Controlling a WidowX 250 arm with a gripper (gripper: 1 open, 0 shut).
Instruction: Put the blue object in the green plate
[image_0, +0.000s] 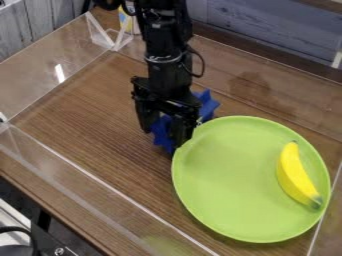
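Fingers of mine reach down around the ridged blue block, which shows below and beside them; their opening and grip I cannot tell.

The round plate is a flat lime green, one even colour with no printed pattern that shows. The banana is bright yellow, darkening to near-black at one tip. The ridged block is a deep royal blue. The tabletop is warm brown, with what looks like a fine wood grain. The robot arm and its tool are black, and the planked wall is bluish grey.
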